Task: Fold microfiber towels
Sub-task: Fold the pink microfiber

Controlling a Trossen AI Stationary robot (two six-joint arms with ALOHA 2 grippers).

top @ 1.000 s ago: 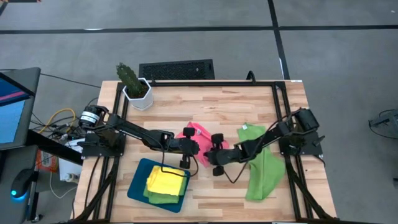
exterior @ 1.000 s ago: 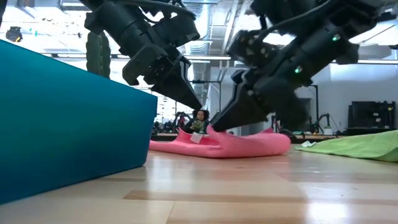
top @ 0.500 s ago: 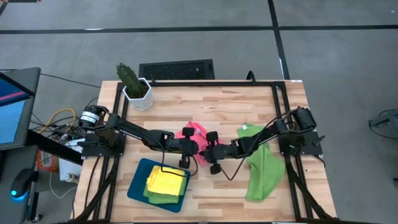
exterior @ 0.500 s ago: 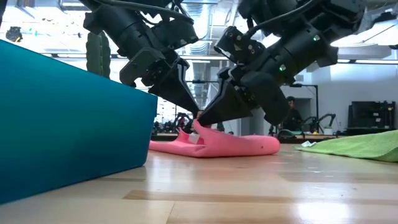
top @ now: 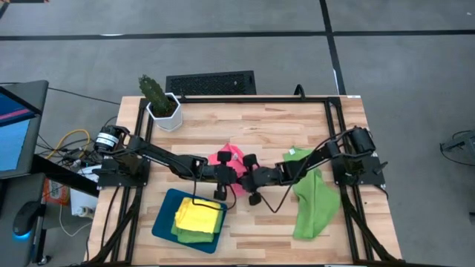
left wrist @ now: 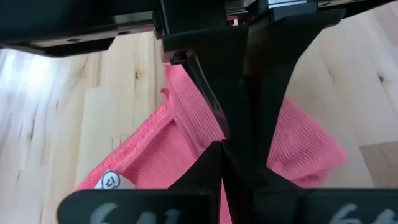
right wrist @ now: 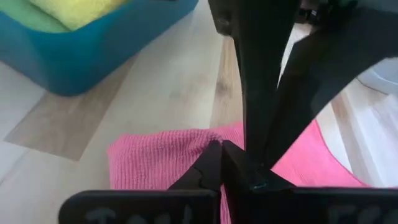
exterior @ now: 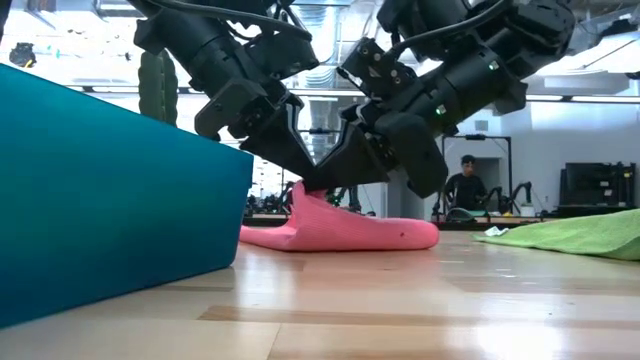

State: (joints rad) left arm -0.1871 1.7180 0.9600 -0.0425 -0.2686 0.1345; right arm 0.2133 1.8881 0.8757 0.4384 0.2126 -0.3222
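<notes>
My left fingers [exterior: 300,178] and right fingers [exterior: 322,182] are both pinching the pink towel [exterior: 345,228] mid-desk [top: 267,122], tenting its folded edge upward; my arms are hiding much of it from above.

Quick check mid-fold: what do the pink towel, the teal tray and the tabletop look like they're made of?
Pink towel: soft knit cloth, probably microfiber; fine ribbed weave, stitched hem, drapes limply.
Teal tray: looks like rigid molded plastic; smooth, uniform colour, rounded corners.
Tabletop: light wood planks joined butcher-block style, with visible grain and a slight sheen in the low view.
</notes>
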